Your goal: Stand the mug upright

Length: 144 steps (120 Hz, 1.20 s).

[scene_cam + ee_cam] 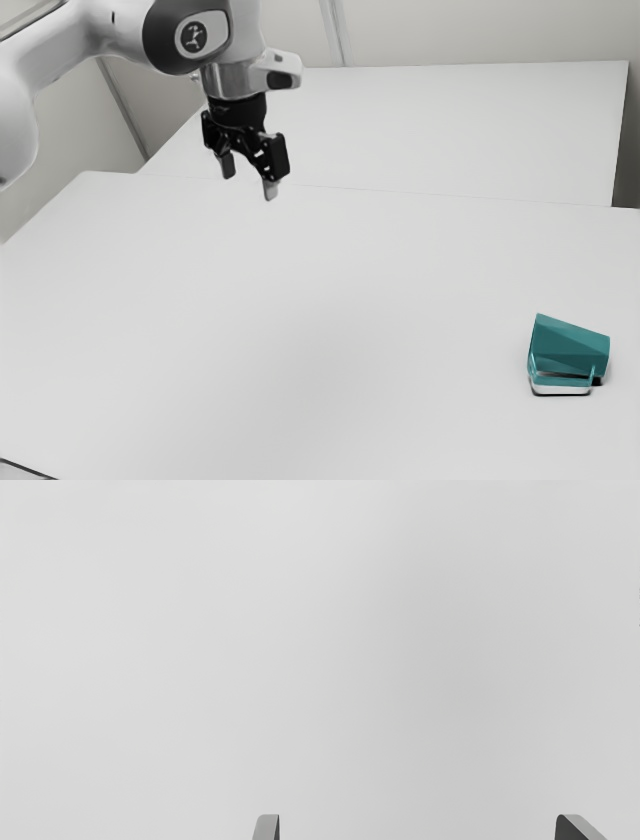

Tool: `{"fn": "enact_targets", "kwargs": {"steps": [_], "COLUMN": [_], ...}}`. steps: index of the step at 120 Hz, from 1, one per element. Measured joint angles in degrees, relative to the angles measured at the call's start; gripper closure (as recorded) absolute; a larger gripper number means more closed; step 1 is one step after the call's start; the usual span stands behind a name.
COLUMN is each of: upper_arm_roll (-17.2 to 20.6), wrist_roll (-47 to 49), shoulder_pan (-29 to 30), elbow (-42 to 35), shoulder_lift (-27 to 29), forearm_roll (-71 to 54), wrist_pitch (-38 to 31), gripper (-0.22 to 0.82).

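Note:
A teal mug (568, 348) lies on its side on the white table, toward the exterior view's right and near side. Its handle is at the lower side, close to the tabletop. My gripper (249, 184) hangs above the table near the exterior view's upper left, far from the mug. In the wrist view the gripper (417, 827) has its two fingertips wide apart, with bare tabletop beyond them and nothing between. It is open.
The white table (280, 330) spreads beneath the arm and mug. Behind it stands another white surface (450, 130), with pale walls around. A dark line crosses the exterior view's lower left corner.

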<state>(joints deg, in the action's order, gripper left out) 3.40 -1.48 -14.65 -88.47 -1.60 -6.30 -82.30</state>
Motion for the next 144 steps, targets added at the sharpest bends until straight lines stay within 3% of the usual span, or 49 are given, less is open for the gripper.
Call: {"fn": "enact_targets", "kwargs": {"steps": [17,28,41,54,79,97,118,144], "upper_arm_roll": [-1.08,-3.71,-11.69,-14.09,-14.55,-14.56,-14.2,-11.07], "wrist_roll": [-0.25,-0.38,-0.34,-0.12,0.27,0.48,0.65,0.81], "shoulder_pan": [2.39,3.45,0.05,-1.89,-10.55,-14.48,-17.89,-19.04], "elbow": [-0.45,-8.74,-15.76,-22.36,-29.52,-30.99,-31.23,-34.92], "shoulder_lift": [0.35,3.73,5.46,6.2,5.35,1.45,-2.3,-4.08], "forearm_roll": [0.32,2.44,5.62,9.96,17.9,23.28,29.04,35.02], "wrist_pitch": [-4.29,-9.39,-17.78,-27.52,-44.94,-55.31,-62.18,-67.37], "gripper": [0.0,0.0,0.0,0.0,0.0,0.0,0.0,0.01]}}
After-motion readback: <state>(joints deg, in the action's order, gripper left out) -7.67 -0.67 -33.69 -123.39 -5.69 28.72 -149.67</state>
